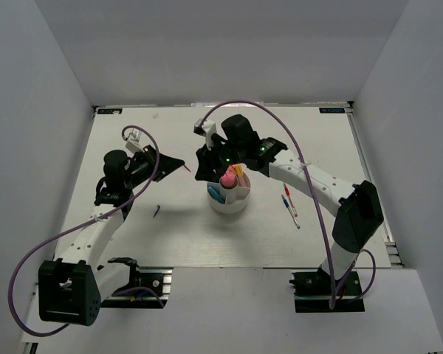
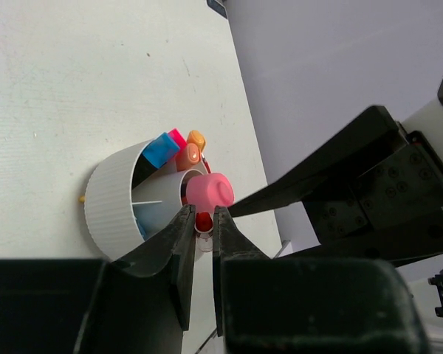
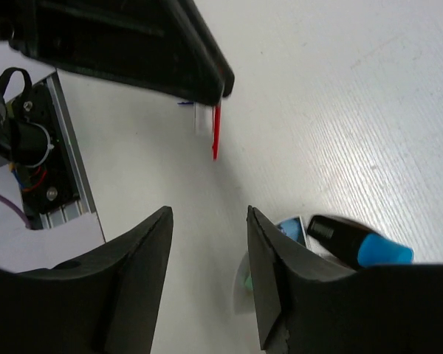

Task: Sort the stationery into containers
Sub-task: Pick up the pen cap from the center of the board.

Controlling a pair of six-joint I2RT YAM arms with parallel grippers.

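Note:
The round white cup (image 1: pixel 229 201) stands mid-table and holds a pink highlighter (image 1: pixel 227 178) in its central well, with orange (image 1: pixel 239 171) and blue (image 1: pixel 215 193) ones around it. My left gripper (image 1: pixel 179 164) is shut on a thin red pen (image 2: pixel 202 224), held left of the cup (image 2: pixel 112 206). My right gripper (image 1: pixel 208 167) is open and empty just above the cup's left rim. In the right wrist view it (image 3: pixel 210 236) frames bare table, with the red pen (image 3: pixel 216 133) ahead and a black-and-blue highlighter (image 3: pixel 358 245) in the cup.
A thin red pen (image 1: pixel 287 197) and a blue pen (image 1: pixel 291 213) lie on the table right of the cup. A small dark piece (image 1: pixel 156 212) lies left of it. White walls enclose the table on three sides.

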